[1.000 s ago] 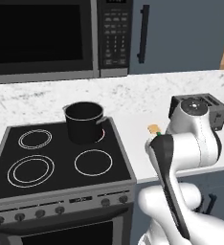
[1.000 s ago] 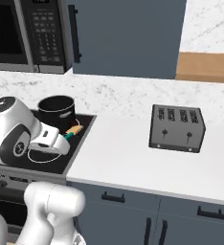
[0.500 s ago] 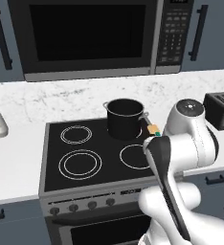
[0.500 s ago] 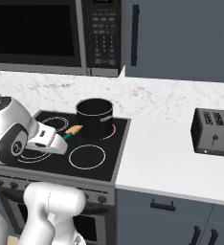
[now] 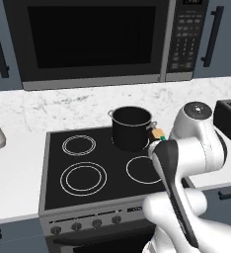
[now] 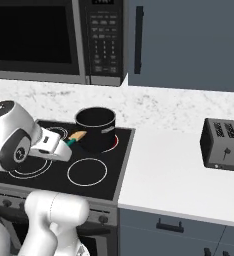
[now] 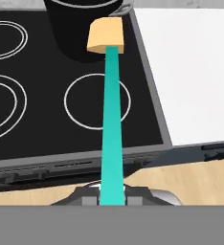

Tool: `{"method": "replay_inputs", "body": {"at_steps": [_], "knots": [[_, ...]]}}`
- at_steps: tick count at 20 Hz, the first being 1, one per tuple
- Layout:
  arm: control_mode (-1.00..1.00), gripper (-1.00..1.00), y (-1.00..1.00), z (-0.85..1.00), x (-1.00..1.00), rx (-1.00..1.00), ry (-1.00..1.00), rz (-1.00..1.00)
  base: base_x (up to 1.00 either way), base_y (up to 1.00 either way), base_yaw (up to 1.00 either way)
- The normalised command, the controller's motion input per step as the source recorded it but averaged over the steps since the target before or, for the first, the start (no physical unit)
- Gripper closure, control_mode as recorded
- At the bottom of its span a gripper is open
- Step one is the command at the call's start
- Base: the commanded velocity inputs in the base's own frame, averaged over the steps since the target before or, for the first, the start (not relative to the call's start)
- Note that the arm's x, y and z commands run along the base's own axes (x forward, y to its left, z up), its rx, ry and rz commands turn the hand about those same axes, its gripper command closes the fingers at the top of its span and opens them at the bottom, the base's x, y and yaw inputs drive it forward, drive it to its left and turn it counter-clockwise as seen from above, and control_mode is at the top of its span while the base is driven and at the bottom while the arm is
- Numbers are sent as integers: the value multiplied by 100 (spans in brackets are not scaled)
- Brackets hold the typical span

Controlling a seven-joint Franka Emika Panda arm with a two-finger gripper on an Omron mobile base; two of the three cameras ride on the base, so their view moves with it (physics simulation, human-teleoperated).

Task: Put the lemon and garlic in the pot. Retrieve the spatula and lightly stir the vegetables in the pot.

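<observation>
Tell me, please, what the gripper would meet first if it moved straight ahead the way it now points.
Probably the dark grey cylindrical pot: the teal-handled spatula held in the gripper points at its side wall, pale blade leading. Depth is unclear, so the blade might pass just beside it.

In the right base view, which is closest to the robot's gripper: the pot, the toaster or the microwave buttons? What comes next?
From the gripper, shut on the spatula:
1. Pot, just beyond on the stove.
2. Microwave buttons, up above.
3. Toaster, far right on the counter.
</observation>
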Motion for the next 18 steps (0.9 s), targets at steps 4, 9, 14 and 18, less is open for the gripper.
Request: {"method": "replay_inputs", "body": {"at_steps": [4, 9, 14, 18], "knots": [[-100, 100, -2, 77, -30, 9, -17, 0, 0, 0, 0], [-100, 100, -36, 97, -31, 40, -4, -8, 0, 0, 0], [-100, 100, -44, 67, 0, 69, 19, -17, 0, 0, 0], [-100, 100, -13, 20, 0, 73, 33, -21, 0, 0, 0]]}}
